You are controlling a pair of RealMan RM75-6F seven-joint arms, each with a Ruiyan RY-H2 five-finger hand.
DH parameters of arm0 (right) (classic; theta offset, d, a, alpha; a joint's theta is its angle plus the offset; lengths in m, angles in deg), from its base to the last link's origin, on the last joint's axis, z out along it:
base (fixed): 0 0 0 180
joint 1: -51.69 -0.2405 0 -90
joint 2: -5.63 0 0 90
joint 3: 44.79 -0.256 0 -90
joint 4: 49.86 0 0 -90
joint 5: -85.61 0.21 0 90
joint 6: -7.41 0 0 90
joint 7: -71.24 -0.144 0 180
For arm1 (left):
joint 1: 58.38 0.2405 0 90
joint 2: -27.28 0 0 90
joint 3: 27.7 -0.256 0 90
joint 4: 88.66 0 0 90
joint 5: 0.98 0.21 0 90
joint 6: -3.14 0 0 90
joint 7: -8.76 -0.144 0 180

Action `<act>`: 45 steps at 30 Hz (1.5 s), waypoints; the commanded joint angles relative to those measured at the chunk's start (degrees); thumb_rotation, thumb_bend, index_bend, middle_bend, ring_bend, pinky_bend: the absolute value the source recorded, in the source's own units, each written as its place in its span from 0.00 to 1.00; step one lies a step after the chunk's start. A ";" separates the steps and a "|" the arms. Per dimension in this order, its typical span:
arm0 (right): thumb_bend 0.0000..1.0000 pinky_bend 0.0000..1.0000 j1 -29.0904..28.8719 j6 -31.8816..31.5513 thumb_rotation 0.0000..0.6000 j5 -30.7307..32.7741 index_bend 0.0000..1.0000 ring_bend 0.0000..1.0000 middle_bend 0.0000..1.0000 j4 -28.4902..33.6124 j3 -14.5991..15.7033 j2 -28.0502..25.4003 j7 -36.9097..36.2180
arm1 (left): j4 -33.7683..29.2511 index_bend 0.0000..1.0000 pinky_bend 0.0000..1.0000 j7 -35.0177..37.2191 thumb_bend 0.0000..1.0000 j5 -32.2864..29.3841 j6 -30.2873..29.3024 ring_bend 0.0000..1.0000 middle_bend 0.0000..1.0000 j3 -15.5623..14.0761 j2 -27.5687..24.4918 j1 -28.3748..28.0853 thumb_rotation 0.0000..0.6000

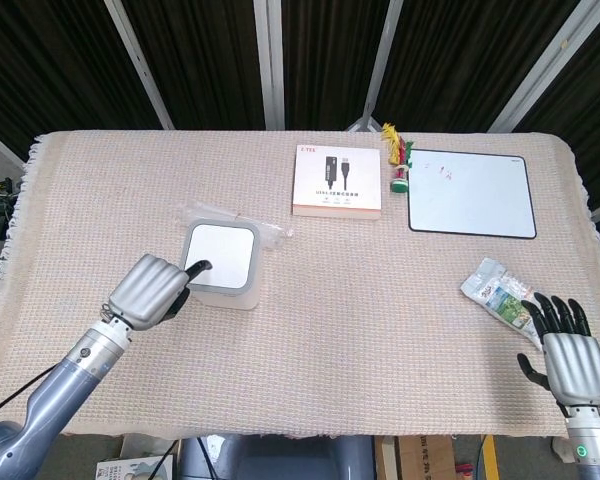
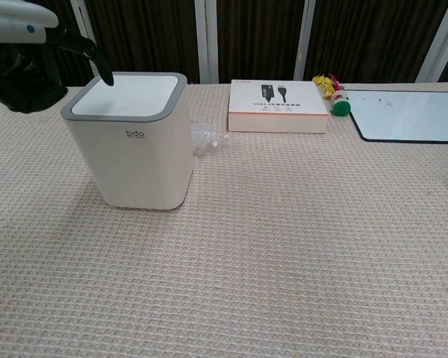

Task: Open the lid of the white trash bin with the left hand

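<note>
The white trash bin (image 1: 220, 268) (image 2: 134, 153) stands upright left of the table's middle, and its grey-rimmed lid (image 1: 222, 254) (image 2: 128, 95) lies flat and closed. My left hand (image 1: 152, 288) (image 2: 21, 68) is at the bin's left side, fingers curled in and one finger stretched out. That fingertip (image 1: 200, 266) (image 2: 105, 75) is over the left part of the lid; whether it touches, I cannot tell. My right hand (image 1: 570, 358) hovers over the table's front right with its fingers spread, holding nothing. It is absent from the chest view.
Crumpled clear plastic (image 1: 267, 231) lies just behind the bin. A white cable box (image 1: 338, 182), small coloured items (image 1: 397, 165) and a whiteboard (image 1: 472, 192) sit along the far side. A printed packet (image 1: 496, 292) lies just ahead of my right hand.
</note>
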 commanded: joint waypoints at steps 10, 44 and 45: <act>0.30 0.02 0.10 -0.70 1.00 0.02 0.16 0.09 0.11 -0.12 -0.39 0.03 -0.73 | 2.66 0.26 0.68 -3.95 0.80 -4.48 -0.98 0.79 0.89 -3.34 4.70 -3.97 1.00; 0.30 0.01 -0.42 -0.05 1.00 -1.15 0.16 0.05 0.11 -0.46 0.28 0.48 -0.28 | -4.01 0.25 0.24 -9.49 0.26 25.33 -36.79 0.19 0.29 -17.28 2.01 16.01 1.00; 0.30 0.00 -0.38 -0.39 1.00 -1.65 0.16 0.04 0.11 -0.70 0.34 0.54 -0.48 | -1.41 0.25 0.23 -4.22 0.24 27.26 -38.15 0.17 0.27 -19.57 1.81 18.41 1.00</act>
